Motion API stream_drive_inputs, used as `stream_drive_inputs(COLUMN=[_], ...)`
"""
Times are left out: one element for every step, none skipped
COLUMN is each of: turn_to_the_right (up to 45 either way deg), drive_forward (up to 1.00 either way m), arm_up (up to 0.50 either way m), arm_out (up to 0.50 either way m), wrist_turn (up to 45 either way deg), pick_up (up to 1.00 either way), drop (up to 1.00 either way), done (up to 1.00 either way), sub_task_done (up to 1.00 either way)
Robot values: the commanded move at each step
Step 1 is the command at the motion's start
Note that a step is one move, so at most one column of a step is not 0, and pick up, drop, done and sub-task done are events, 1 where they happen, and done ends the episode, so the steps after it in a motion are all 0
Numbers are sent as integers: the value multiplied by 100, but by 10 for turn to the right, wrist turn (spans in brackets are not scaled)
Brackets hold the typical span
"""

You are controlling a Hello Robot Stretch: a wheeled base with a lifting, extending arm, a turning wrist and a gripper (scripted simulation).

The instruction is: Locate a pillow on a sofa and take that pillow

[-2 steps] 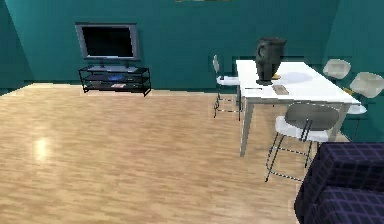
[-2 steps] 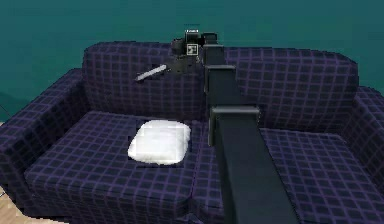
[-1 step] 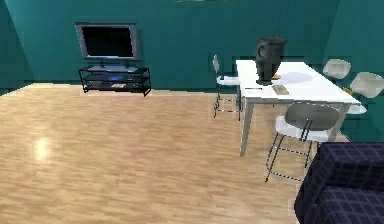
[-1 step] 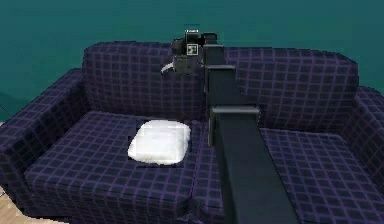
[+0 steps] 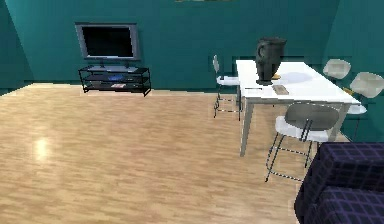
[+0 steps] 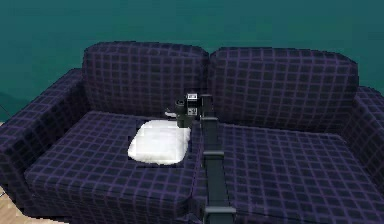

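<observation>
A white pillow [image 6: 160, 142] lies flat on the left seat cushion of a dark blue checked sofa [image 6: 280, 95] in the arm side view. The arm rises from the bottom edge over the sofa's seat. Its gripper [image 6: 172, 112] reaches left from the two white squares, at the pillow's far edge. With the pillow and the seat at and behind its far end, I cannot tell whether it holds anything. A corner of the same sofa [image 5: 345, 185] shows at the forward view's bottom right.
The forward view has open wood floor [image 5: 120, 150]. A TV [image 5: 107, 42] on a low black stand [image 5: 116, 80] is against the teal back wall. At the right stands a white table [image 5: 290, 88] with a dark vase [image 5: 269, 60] and several pale chairs [image 5: 300, 125].
</observation>
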Motion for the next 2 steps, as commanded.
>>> stream_drive_inputs(turn_to_the_right=[0, 0], drive_forward=[0, 0], arm_up=[-32, 0], arm_out=[0, 0], wrist_turn=[0, 0], pick_up=[0, 100], drop=[0, 0], done=[0, 0], sub_task_done=[0, 0])
